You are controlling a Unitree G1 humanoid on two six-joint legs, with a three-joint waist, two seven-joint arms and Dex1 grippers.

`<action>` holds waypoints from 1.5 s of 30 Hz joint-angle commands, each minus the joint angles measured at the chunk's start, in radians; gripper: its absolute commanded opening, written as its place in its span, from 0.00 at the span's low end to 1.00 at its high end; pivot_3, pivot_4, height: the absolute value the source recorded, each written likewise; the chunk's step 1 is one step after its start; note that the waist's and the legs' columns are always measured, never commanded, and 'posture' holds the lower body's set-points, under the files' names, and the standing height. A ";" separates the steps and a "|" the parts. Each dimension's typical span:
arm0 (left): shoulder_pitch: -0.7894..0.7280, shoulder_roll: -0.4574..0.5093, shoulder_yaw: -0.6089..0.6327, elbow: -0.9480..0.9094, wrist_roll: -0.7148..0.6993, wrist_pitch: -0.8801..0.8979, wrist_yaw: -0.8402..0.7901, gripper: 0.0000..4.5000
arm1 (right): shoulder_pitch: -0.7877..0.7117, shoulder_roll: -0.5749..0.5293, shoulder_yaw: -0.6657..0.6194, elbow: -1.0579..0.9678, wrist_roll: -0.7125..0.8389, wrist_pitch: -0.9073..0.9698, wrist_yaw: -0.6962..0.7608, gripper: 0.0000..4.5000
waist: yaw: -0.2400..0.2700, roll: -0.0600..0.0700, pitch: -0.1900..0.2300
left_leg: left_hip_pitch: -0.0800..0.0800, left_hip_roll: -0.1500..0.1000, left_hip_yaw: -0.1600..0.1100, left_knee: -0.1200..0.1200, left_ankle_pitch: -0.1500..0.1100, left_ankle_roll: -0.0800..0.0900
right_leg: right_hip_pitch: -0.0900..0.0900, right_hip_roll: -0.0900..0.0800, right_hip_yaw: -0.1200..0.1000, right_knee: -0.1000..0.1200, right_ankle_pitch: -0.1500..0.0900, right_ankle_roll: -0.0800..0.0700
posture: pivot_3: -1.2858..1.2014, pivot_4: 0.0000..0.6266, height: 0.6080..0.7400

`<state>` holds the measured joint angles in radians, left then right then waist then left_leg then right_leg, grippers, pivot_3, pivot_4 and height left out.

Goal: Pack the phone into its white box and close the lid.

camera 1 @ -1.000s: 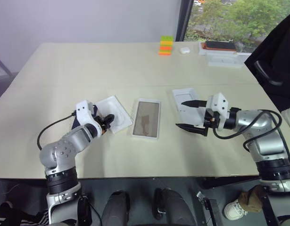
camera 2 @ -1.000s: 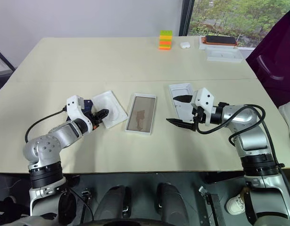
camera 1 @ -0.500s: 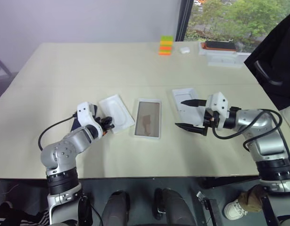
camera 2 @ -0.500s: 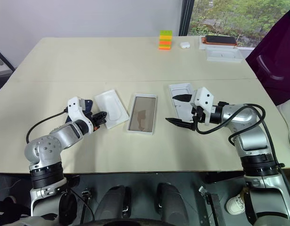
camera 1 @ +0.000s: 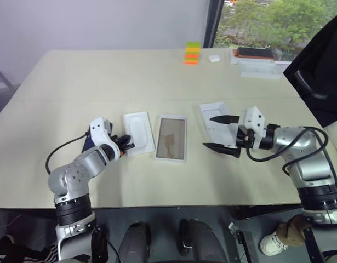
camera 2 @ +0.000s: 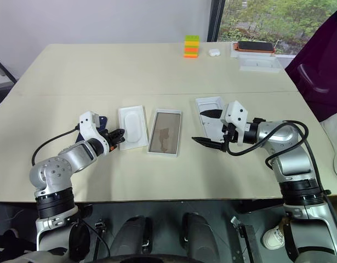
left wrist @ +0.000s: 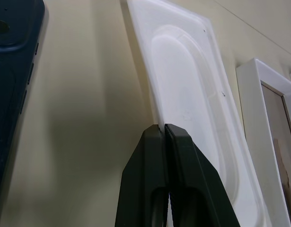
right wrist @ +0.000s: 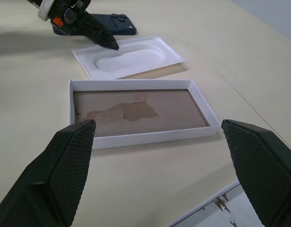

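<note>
While the left gripper (camera 2: 120, 133) has its two black fingers pressed together at the near long edge of a thin white moulded insert with an oval recess (camera 2: 132, 126), whether it pinches that edge or only touches it cannot be told; in the left wrist view the fingertips (left wrist: 160, 130) meet right at the insert's rim. The insert lies flat on the pale beige table (camera 2: 102, 71), just beside and roughly parallel to the white box (camera 2: 164, 132), a shallow white rectangular cardboard tray with a raised rim and a tan-brown floor carrying a torn, darker patch. The box sits open and holds nothing. The phone (right wrist: 105, 24), a slim glossy dark navy-blue rectangular smartphone with a camera cluster at one corner, lies flat on the table beyond the left gripper as the right wrist view shows it, on the far side of the insert from the box; the left wrist view shows its edge alongside the insert with a strip of bare table between. The right gripper (camera 2: 205, 127) hovers with its fingers spread wide and nothing between them, pointing toward the box from the right. Under and behind it lies the lid (camera 2: 209, 108), a white rectangular cardboard cover, flat on the table, apart from the box. At the table's far edge stand a stack of green, yellow and orange blocks (camera 2: 192, 46), a small white case (camera 2: 214, 53) and a clear tray (camera 2: 261, 62).
</note>
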<state>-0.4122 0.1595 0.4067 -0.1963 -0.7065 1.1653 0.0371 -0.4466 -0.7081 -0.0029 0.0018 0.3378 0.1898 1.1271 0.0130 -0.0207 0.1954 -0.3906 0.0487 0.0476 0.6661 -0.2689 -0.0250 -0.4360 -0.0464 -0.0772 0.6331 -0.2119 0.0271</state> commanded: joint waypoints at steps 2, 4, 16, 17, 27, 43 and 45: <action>-0.015 0.019 0.071 0.008 -0.065 0.028 -0.023 0.00 | -0.015 -0.014 -0.025 -0.034 0.017 -0.001 0.002 1.00 | 0.000 0.000 0.000 | 0.000 0.000 0.000 0.000 0.000 0.000 | 0.000 0.000 0.000 0.000 0.000 0.000 | 0.52 0.24 1.00; -0.024 0.029 0.106 0.009 -0.115 0.054 -0.040 0.00 | -0.013 -0.018 -0.037 -0.030 0.031 0.011 0.005 1.00 | -0.001 0.000 0.000 | 0.000 0.000 0.000 0.000 0.000 0.000 | 0.000 0.000 0.000 0.000 0.000 0.000 | 0.52 0.24 1.00; -0.060 0.161 0.270 0.142 -0.400 0.231 -0.148 0.00 | 0.090 -0.095 -0.144 -0.049 0.205 0.056 0.187 1.00 | -0.001 -0.001 0.001 | -0.001 0.000 -0.001 0.000 0.000 0.000 | 0.000 0.000 -0.001 0.000 0.000 0.000 | 0.52 0.24 1.00; -0.061 0.167 0.266 0.146 -0.403 0.227 -0.150 0.00 | 0.090 -0.097 -0.149 -0.042 0.206 0.050 0.192 1.00 | -0.001 -0.001 0.001 | -0.001 0.000 -0.001 0.000 0.000 0.000 | 0.000 0.000 -0.001 0.000 0.000 0.000 | 0.52 0.24 1.00; -0.222 0.021 0.145 0.169 -0.374 0.208 0.010 0.00 | 0.082 -0.090 -0.133 0.006 0.142 -0.042 0.180 1.00 | 0.002 -0.001 0.001 | -0.001 -0.002 -0.001 0.001 0.000 0.000 | 0.002 -0.002 -0.001 -0.002 0.000 0.000 | 0.52 0.24 1.00; -0.188 -0.067 -0.012 0.133 -0.255 0.146 0.073 0.00 | 0.099 -0.085 -0.131 0.017 0.114 -0.079 0.130 1.00 | 0.000 -0.002 0.001 | 0.000 -0.001 -0.001 0.000 0.000 -0.001 | 0.002 -0.001 -0.001 -0.001 0.000 0.001 | 0.52 0.24 1.00; -0.185 -0.059 -0.016 0.135 -0.249 0.149 0.069 0.00 | 0.098 -0.082 -0.127 0.021 0.111 -0.082 0.129 1.00 | 0.000 -0.001 0.001 | 0.000 -0.001 -0.001 0.000 0.000 -0.001 | 0.002 0.000 -0.001 -0.001 0.000 0.001 | 0.52 0.24 1.00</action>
<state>-0.5906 0.0962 0.3964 -0.0395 -0.9612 1.3256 0.1112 -0.3462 -0.7941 -0.1204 0.0261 0.4455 0.1233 1.2602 0.0131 -0.0222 0.1961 -0.3902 0.0478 0.0461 0.6661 -0.2684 -0.0259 -0.4341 -0.0468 -0.0782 0.6317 -0.2122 0.0278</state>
